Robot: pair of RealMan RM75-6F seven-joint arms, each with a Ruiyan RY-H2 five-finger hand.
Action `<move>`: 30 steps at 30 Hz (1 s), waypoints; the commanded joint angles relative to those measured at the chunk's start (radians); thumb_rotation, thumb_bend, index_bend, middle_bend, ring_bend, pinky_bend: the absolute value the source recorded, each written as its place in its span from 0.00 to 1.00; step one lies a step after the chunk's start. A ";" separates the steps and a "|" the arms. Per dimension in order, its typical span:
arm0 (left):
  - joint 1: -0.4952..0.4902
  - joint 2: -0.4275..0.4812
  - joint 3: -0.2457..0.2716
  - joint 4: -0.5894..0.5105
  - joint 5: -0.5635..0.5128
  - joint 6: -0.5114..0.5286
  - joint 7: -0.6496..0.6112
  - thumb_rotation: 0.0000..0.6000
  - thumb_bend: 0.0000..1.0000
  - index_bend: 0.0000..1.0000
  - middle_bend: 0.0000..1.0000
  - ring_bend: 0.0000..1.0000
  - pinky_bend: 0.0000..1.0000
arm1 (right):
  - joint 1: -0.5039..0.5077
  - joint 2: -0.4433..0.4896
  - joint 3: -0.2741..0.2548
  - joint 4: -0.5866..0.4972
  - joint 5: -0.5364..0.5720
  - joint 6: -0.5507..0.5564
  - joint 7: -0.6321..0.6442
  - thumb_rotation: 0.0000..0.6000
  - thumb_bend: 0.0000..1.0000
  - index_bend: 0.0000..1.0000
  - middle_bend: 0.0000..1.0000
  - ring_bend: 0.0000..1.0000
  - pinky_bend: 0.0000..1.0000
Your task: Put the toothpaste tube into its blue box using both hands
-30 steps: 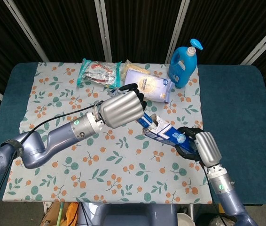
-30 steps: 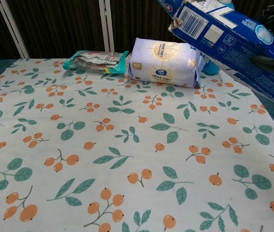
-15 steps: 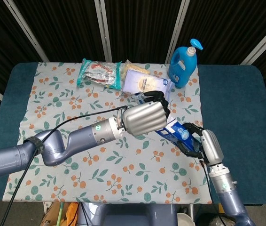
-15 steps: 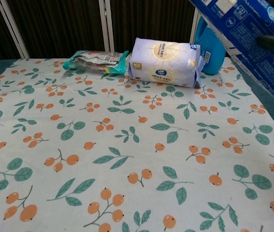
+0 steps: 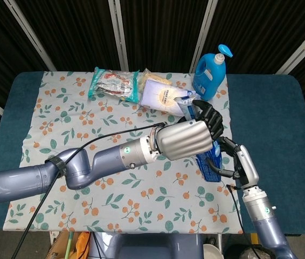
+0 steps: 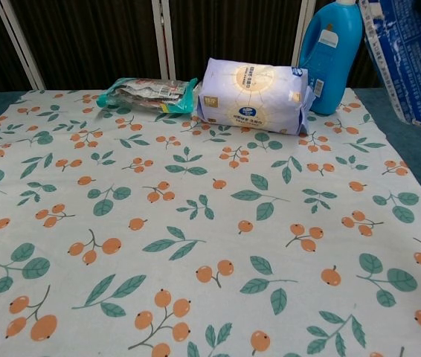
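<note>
1. The right hand point(image 5: 237, 162) holds the blue box point(image 5: 210, 164) off the table, near the right edge of the floral cloth point(image 5: 88, 129). Its dark fingers point(image 5: 222, 172) wrap the box from the outer side, probably to leave the upper end clear.

2. The left hand point(image 5: 193, 137) has its silver back to the head camera and covers most of the box. Its dark fingers point(image 5: 209, 116) curl over the box's upper end. I cannot tell whether they grip the box, pinch something or merely press on it.

3. The toothpaste tube is not visible in either view. It may be inside the box or hidden under the left hand, so I cannot tell how far in it is.

4. In the chest view only a lower part of the box shows at the top right, hanging steeply above the cloth, its bottom end flat and closed. A dark finger shows there.

5. My reading: the box is kept raised and tilted so the tube can slide down, with 1 hand steadying and the other working the open end. The task looks late, at pushing in or closing.

6. At the back of the cloth lie a snack packet point(image 5: 109, 83), a white pack point(image 5: 166, 97) and a blue detergent bottle point(image 5: 210, 75), well apart from the hands' work.
</note>
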 commanded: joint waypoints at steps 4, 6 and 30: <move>-0.006 -0.015 -0.048 -0.005 -0.032 0.056 0.018 1.00 0.18 0.24 0.21 0.25 0.32 | -0.024 0.007 0.017 0.015 -0.087 0.021 0.177 1.00 0.36 0.50 0.53 0.51 0.45; -0.007 -0.014 -0.056 -0.007 -0.036 0.070 0.024 1.00 0.18 0.19 0.17 0.21 0.29 | -0.027 0.008 0.017 0.016 -0.104 0.029 0.220 1.00 0.36 0.50 0.53 0.51 0.45; 0.026 0.030 -0.132 -0.091 -0.020 0.287 -0.045 1.00 0.13 0.17 0.16 0.20 0.28 | -0.039 0.015 0.050 0.036 -0.092 0.093 0.347 1.00 0.36 0.50 0.53 0.51 0.45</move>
